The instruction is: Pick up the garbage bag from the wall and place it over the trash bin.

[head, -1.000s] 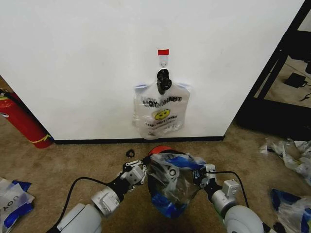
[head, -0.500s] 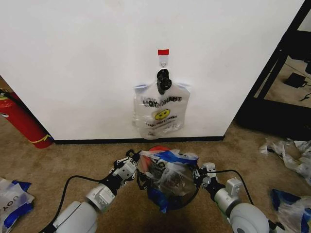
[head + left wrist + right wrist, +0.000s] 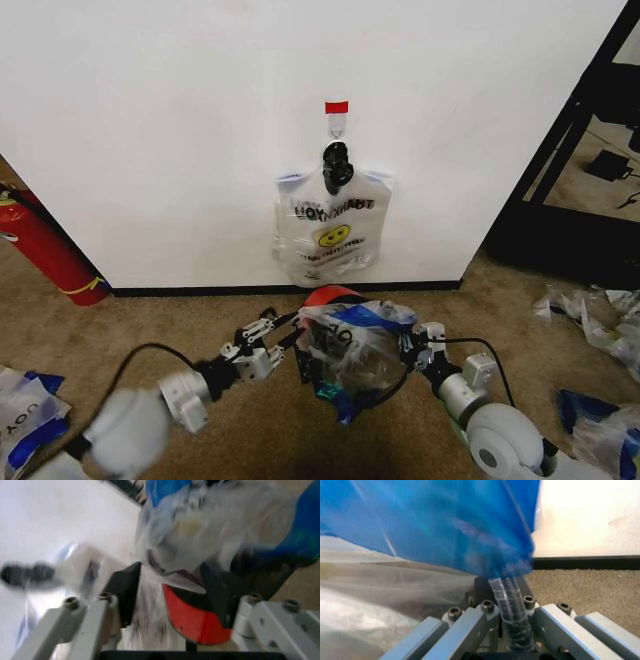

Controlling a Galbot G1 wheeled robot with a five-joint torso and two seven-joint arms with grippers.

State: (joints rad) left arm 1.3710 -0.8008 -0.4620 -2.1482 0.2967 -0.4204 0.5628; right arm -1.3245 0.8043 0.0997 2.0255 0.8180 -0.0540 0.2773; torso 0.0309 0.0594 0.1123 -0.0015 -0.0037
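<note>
Two grippers: right fingers (image 3: 412,352) clenching garbage bag (image 3: 350,345), left fingers (image 3: 268,336) spread beside it.

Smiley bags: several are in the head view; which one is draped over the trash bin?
The garbage bag between the two grippers, over the trash bin. The clipped bundle hangs on the wall; others lie on the carpet.

We faced a broad white wall (image 3: 160,130) with a black baseboard (image 3: 200,291) along its foot. Tan carpet (image 3: 150,330) covered the floor. A red fire extinguisher (image 3: 45,250) leaned at the left, a black shelf frame (image 3: 570,130) stood at the right, and crumpled plastic bags (image 3: 590,300) lay scattered nearby.
</note>
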